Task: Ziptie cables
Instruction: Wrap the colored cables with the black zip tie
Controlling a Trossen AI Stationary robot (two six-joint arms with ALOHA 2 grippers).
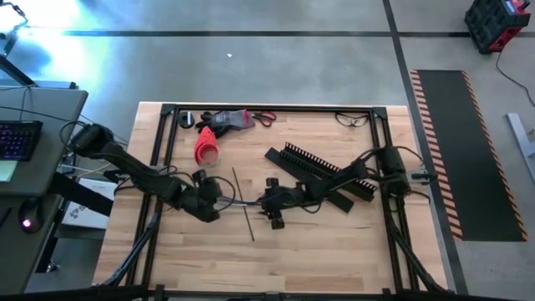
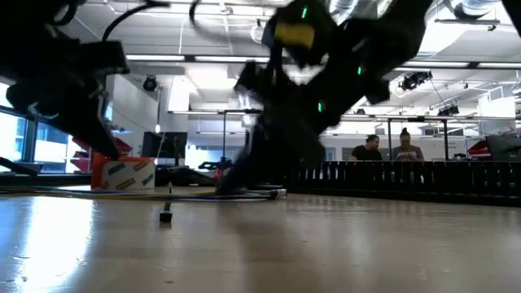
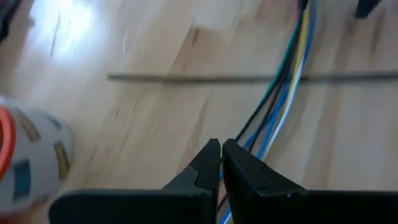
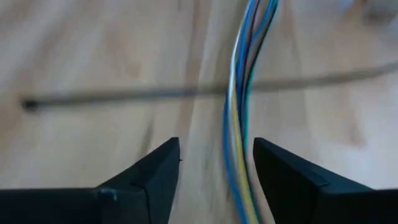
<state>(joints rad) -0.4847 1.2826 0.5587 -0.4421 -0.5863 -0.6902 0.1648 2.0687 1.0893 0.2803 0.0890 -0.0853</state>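
Observation:
The cables [image 1: 242,201] are a thin bunch of blue, yellow, white, green and dark wires lying on the wooden table between my two grippers. My left gripper [image 1: 206,203] is at their left end, shut [image 3: 221,149], with the bunch [image 3: 286,68] running beneath its tips. My right gripper [image 1: 272,209] is at their right part, open [image 4: 216,155], with one finger on either side of the bunch [image 4: 239,124] and not touching it. A thin dark zip tie [image 1: 238,184] lies across the cables; it also shows in both wrist views [image 3: 186,78] [image 4: 124,94]. My left gripper is shut on nothing, above the cables' left end [image 3: 247,142]. The wires run in under its right finger [image 3: 249,168], and a bit of them shows in the narrow slit between the fingers. The fingers do not pinch the wires. The bunch lies slack on the table beyond the tips.
A black comb-toothed channel [image 1: 322,165] and a flat black bar [image 1: 338,201] lie right of centre. An orange-and-white roll [image 1: 206,149], a grey-red tool [image 1: 230,119], red-handled cutters [image 1: 264,119] and glasses [image 1: 353,119] lie near the far edge. People sit behind the table [image 2: 387,148].

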